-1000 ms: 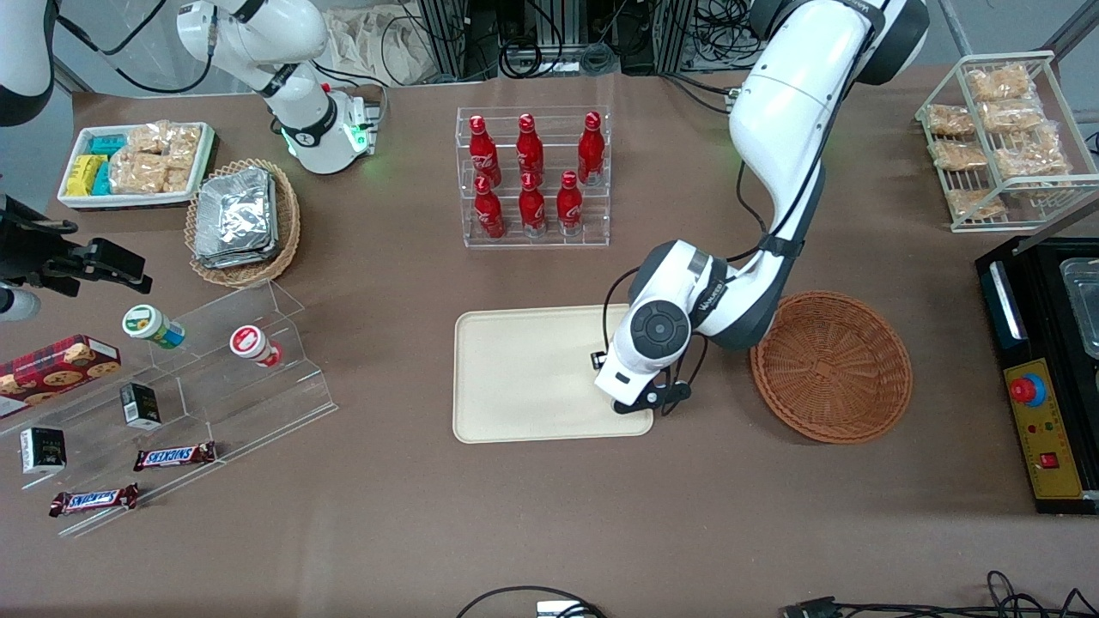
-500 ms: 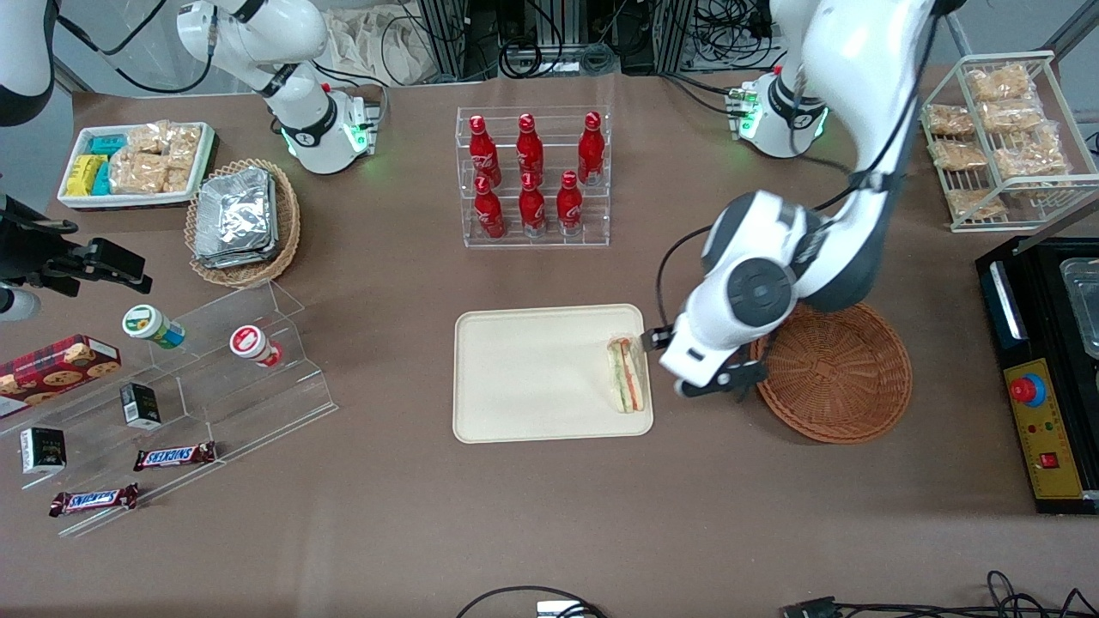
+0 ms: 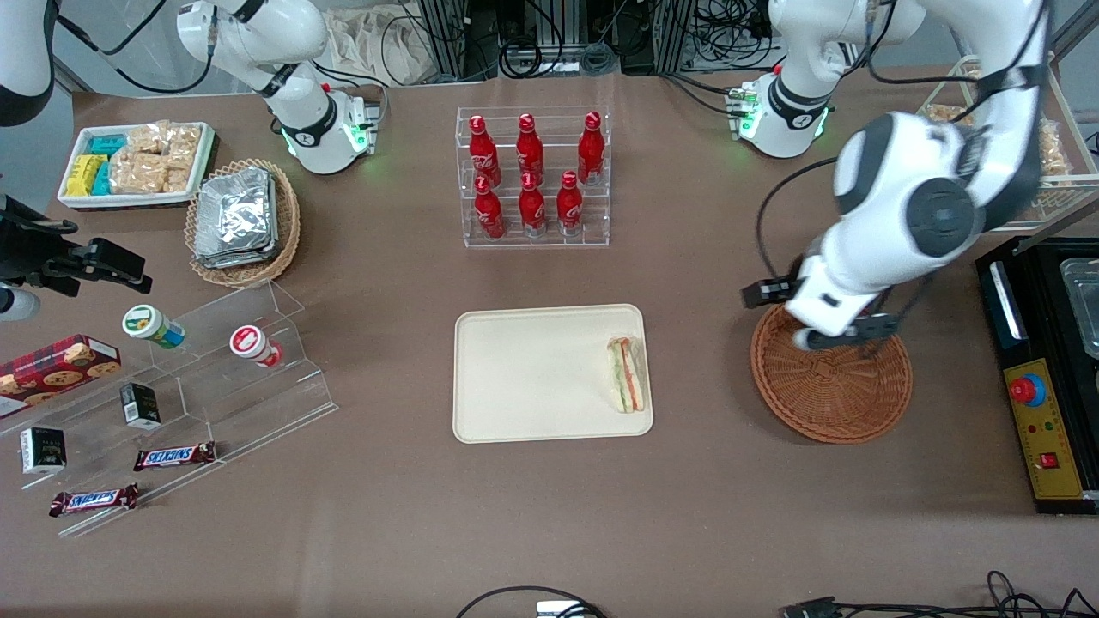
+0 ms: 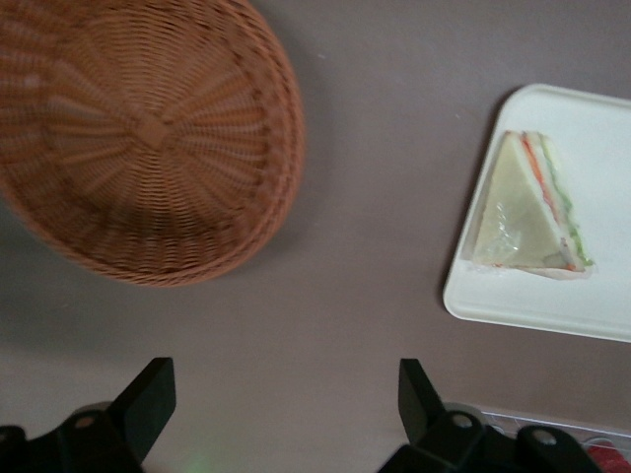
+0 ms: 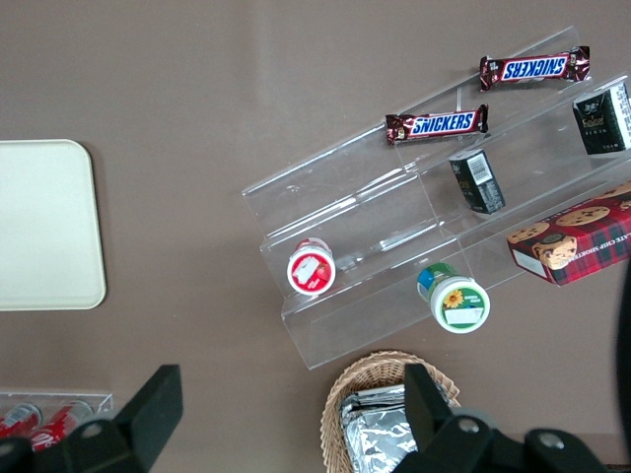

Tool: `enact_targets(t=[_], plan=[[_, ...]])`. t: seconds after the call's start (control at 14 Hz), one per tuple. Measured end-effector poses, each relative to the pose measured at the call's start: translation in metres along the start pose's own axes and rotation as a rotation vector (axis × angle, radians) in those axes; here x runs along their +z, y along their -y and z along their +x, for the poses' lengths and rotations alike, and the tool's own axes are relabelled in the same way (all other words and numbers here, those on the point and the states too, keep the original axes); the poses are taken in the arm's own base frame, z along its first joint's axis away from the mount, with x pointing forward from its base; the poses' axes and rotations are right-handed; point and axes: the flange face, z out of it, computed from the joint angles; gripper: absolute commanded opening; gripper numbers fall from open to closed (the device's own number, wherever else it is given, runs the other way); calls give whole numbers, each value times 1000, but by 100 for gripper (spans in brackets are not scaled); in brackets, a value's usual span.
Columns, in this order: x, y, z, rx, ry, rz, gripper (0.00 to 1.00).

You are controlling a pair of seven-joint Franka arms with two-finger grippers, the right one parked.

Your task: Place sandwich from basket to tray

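table (image 3: 549, 515) | sandwich (image 3: 626, 374) at tray (image 3: 524, 378) edge | hand (image 4: 286, 399) open, above basket (image 3: 846, 390) rim

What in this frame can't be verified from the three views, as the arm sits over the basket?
- Front view: the gripper is above the basket, under the arm's own wrist; the basket's rim there is covered.
- Left wrist view: the fingers stand apart with nothing between them, but the frame edge cuts the basket.
- Sandwich on the tray: wrap label unreadable; tray cut off in the wrist view.
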Motion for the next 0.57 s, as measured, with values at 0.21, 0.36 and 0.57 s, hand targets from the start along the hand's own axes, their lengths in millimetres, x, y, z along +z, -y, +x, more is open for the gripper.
enact_targets(t=[0.21,0.36,0.57], plan=[[-65,57,18,-43,5,-22,100],[-85,95,30,1,-13,-27,100],[-71,134,39,17,66,64,100]])
